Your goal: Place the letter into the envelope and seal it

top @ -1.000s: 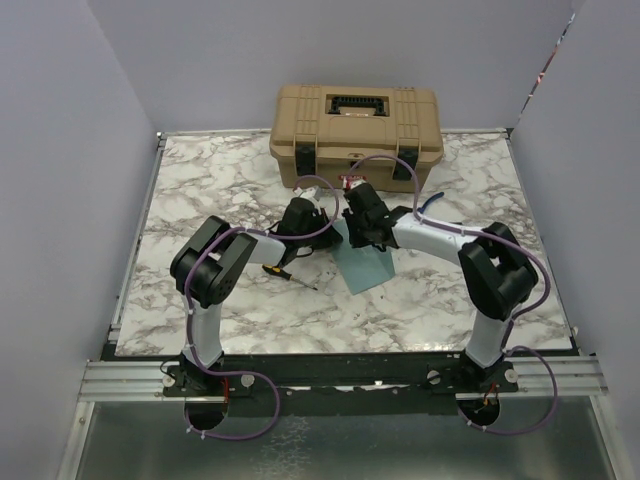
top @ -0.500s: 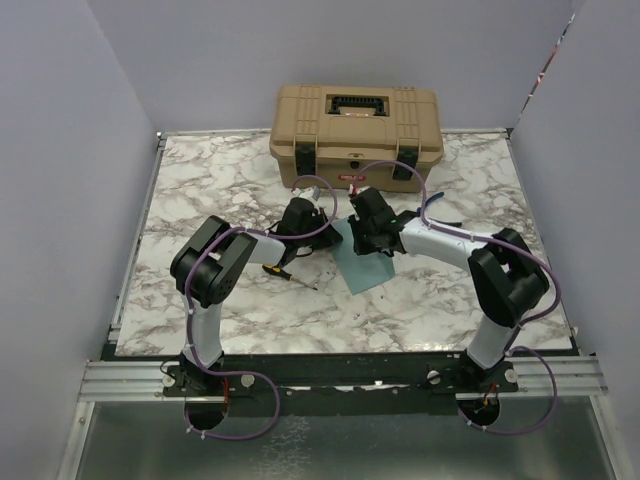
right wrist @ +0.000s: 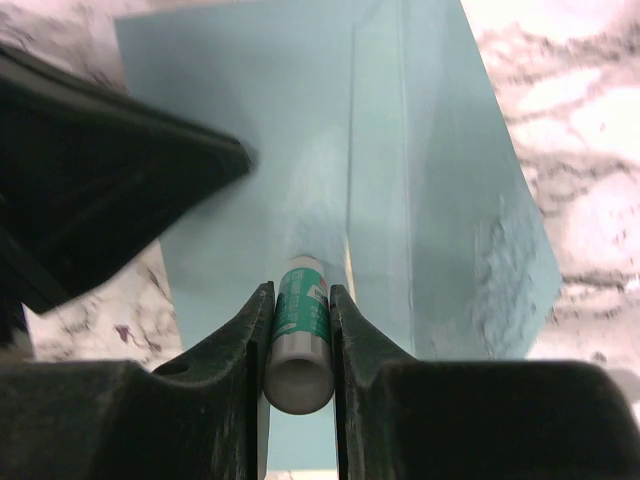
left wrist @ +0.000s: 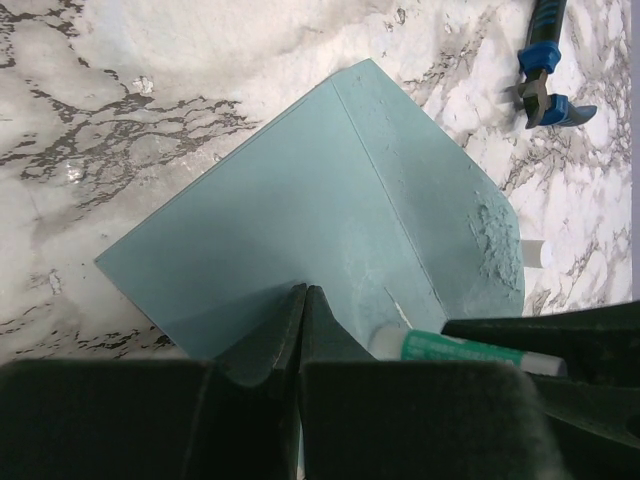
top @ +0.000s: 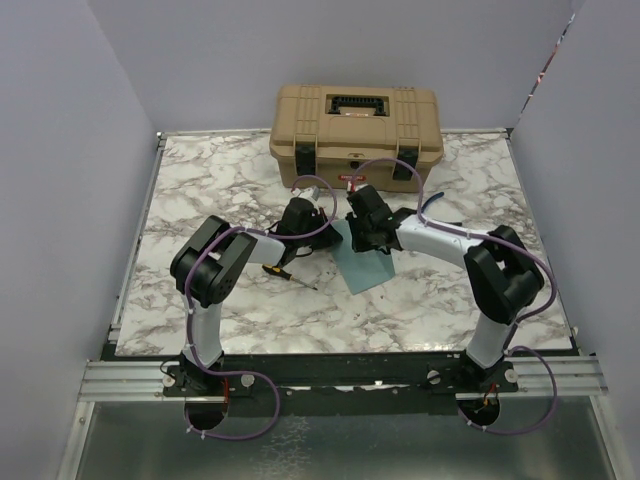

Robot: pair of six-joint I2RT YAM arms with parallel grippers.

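1. The envelope (top: 362, 265) is teal blue-grey paper, lying flat on the marble counter (top: 220, 180) near its middle, turned at a slant.
2. Its flap (left wrist: 440, 200) lies opened out along a straight crease, with a rounded tip.
3. A rough whitish smear (left wrist: 495, 240) marks the flap near that tip.

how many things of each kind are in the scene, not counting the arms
envelope: 1
glue stick: 1
toolbox: 1
hand tools: 2 (blue-handled pliers, thin yellow-handled tool)
small white object by the envelope: 1
total: 6
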